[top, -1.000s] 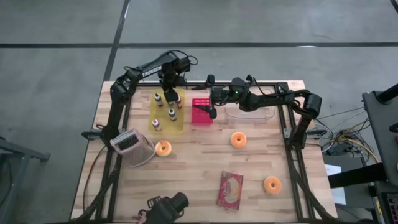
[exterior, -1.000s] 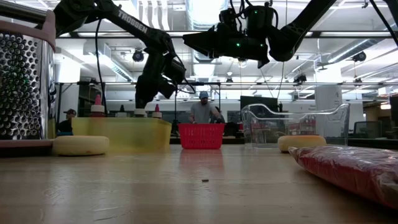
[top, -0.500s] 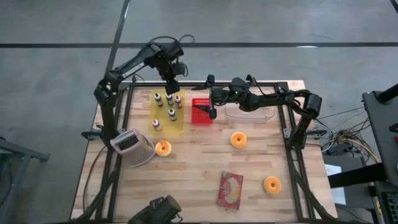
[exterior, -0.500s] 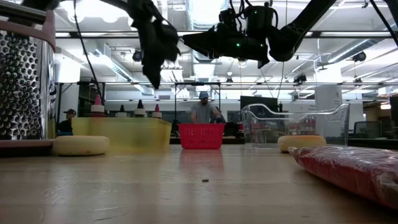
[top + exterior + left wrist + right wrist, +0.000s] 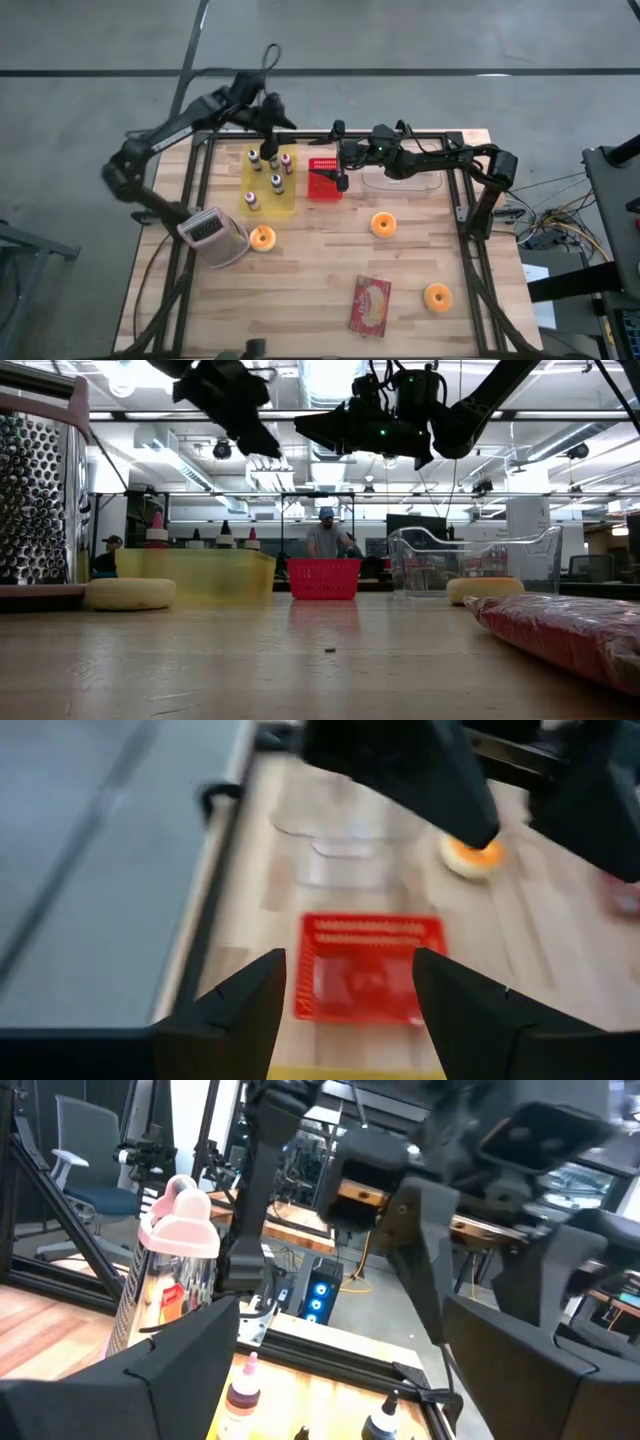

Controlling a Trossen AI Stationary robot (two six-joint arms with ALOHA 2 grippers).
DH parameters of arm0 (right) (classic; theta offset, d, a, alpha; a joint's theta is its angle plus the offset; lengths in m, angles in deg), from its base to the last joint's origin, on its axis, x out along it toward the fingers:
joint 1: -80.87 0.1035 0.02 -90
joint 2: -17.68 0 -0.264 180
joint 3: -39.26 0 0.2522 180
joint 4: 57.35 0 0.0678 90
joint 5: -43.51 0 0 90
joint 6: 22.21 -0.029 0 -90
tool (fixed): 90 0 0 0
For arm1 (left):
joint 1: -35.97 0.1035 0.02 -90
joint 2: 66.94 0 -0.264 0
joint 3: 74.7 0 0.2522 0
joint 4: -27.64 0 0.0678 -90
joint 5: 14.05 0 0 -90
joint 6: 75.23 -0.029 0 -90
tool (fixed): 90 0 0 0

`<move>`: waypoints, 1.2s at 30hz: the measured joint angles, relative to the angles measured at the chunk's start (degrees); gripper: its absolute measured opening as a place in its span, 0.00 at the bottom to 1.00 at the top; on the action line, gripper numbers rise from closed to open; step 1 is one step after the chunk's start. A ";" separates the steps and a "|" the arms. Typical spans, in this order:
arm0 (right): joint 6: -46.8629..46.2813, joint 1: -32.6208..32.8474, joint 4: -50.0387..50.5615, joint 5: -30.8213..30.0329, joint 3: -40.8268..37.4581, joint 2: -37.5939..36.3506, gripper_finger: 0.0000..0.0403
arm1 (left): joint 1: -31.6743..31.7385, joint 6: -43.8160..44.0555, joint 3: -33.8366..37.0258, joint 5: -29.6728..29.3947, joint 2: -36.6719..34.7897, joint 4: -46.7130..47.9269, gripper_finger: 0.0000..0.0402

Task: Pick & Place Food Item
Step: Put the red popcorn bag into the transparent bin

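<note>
Room was a large open workshop. Floor (image 5: 420, 35) was grey concrete crossed by dark seam lines. The surface (image 5: 320, 285) was pale wood planks in a black metal frame. Ceiling (image 5: 300, 455) carried bright strip lights and exposed ducting. A person (image 5: 327, 538) stood beyond the far edge; another person (image 5: 108, 552) sat at left. An office chair (image 5: 82, 1175) stood in the background.

Along the table's (image 5: 320, 280) far edge, left to right, stand a tray (image 5: 268, 187) holding small bottles (image 5: 276, 183), a basket (image 5: 324, 180) just beside it, and a clear bin (image 5: 402, 182). A grater (image 5: 213, 237) sits near the left edge, one doughnut (image 5: 263, 238) just to its right. Another doughnut (image 5: 382, 225) lies before the bin. A packet (image 5: 370, 305) lies near the front (well apart from the tray), a third doughnut (image 5: 437, 296) to its right.
</note>
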 joint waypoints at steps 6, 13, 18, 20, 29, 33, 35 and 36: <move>0.00 0.00 0.02 0.00 0.00 0.00 0.86 | -0.15 12.05 20.06 -12.33 -14.61 -23.87 0.56; 0.00 0.00 0.04 -0.02 0.00 0.00 0.86 | 0.03 18.43 39.69 -25.38 -29.00 -46.79 0.56; 0.00 0.00 0.20 0.00 0.00 0.00 0.85 | 0.35 19.12 46.25 -30.90 -35.27 -50.23 0.56; 0.00 0.00 0.24 0.00 0.00 0.00 0.85 | 0.33 19.14 47.77 -30.89 -36.73 -50.23 0.56; 0.00 0.00 0.23 0.00 0.00 0.00 0.86 | 0.35 21.58 50.76 -33.10 -38.33 -50.92 0.55; 0.00 0.00 0.22 0.00 0.00 0.00 0.87 | 0.35 21.07 50.76 -33.10 -38.38 -51.05 0.55; 0.00 0.00 0.24 0.00 0.00 0.00 0.86 | 0.35 20.78 50.76 -33.06 -38.43 -51.05 0.55; 0.00 0.00 0.22 0.00 0.00 0.00 0.86 | 0.35 20.78 50.76 -33.08 -38.46 -51.05 0.55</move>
